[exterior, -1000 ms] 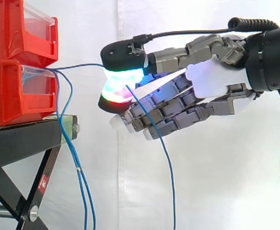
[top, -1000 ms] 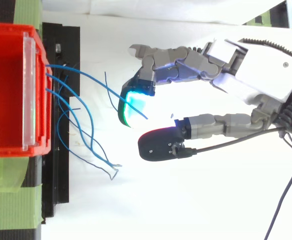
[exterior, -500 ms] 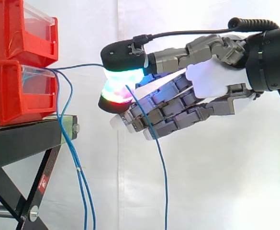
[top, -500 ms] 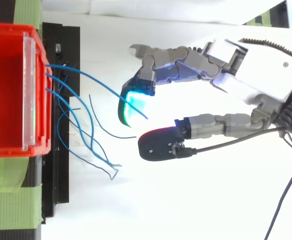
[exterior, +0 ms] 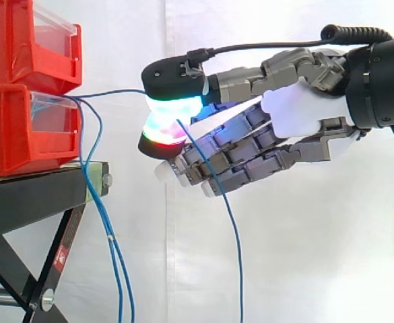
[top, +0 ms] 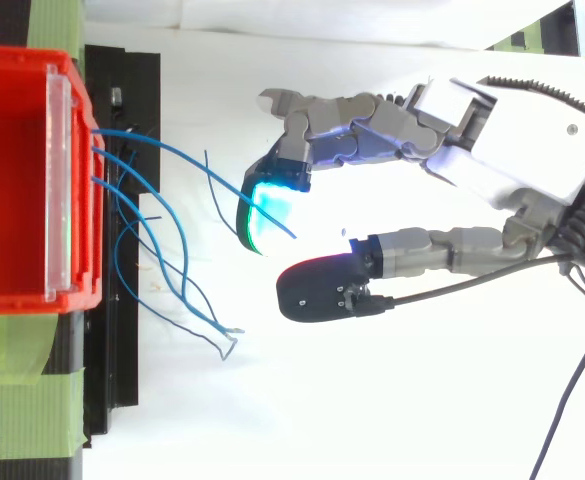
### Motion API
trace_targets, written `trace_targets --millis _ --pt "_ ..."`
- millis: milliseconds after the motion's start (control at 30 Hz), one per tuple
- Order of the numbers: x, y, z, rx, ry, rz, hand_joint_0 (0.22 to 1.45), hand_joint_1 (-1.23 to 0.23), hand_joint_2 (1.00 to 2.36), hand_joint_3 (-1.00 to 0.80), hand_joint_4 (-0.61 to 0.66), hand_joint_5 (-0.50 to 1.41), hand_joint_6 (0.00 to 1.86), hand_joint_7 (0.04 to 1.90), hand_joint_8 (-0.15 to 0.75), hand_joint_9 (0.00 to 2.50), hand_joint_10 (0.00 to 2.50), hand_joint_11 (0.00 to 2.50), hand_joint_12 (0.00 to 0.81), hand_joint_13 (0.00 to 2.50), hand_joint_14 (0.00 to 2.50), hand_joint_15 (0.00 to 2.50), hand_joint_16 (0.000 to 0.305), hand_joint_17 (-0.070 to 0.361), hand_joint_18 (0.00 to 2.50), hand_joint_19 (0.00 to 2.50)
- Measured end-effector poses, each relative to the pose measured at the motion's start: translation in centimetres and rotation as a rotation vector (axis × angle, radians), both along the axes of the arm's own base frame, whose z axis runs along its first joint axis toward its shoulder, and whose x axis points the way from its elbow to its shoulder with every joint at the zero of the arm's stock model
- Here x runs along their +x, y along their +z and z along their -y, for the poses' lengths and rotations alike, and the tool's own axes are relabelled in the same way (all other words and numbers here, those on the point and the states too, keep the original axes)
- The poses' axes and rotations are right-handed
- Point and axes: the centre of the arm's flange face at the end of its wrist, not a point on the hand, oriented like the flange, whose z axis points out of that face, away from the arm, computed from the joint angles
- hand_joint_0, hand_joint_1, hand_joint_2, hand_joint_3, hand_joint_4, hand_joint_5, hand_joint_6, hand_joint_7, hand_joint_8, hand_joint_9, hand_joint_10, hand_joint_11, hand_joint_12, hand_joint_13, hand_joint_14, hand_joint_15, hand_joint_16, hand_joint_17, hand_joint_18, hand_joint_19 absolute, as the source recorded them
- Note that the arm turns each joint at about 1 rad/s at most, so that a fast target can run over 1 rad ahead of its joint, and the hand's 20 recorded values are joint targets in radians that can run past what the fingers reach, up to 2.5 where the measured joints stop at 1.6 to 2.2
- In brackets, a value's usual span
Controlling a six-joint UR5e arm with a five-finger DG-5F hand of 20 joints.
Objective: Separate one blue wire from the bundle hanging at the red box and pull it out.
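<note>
Only the loose tail of the thin blue wire (exterior: 229, 219) has shifted. It has swung back away from the red plastic box (exterior: 8, 128) after drifting toward it half a second ago, while the hand (exterior: 298, 114) has kept its place and pose.

The hand is clamped on that wire, pinching it between the dark-backed thumb pad and a cyan-glowing finger pad (exterior: 176, 106), out in open air well off the box's front. From the pinch the wire runs nearly level back to the box and meets it at the clear front panel (exterior: 48, 114). It is singled out but not yet pulled free. The rest of the bundle of blue wires (exterior: 106, 222) hangs close under the box front, well apart from the hand.

The main risk, as I judge it, is slip. The wire is thin and smooth and the pads are thick and rounded, so a pull away from the box could let it slide through the pinch until the tail runs out.

Seen from above, the wires also leave the box close together and cross one another just beside it. The chosen one could drag a neighbour along or catch at the panel edge. A hard snag might tug the box itself forward.
</note>
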Motion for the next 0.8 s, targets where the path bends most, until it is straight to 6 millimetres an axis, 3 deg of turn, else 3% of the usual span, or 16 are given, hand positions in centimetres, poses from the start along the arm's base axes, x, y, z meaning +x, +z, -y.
trace_targets --millis 800 --pt "0.00 0.00 0.02 0.000 0.000 0.000 0.65 -0.88 1.02 -0.20 0.08 -0.16 0.74 1.19 0.262 0.58 0.01 0.47 0.374 0.10 0.00 0.10 0.060 0.135 0.15 0.13"
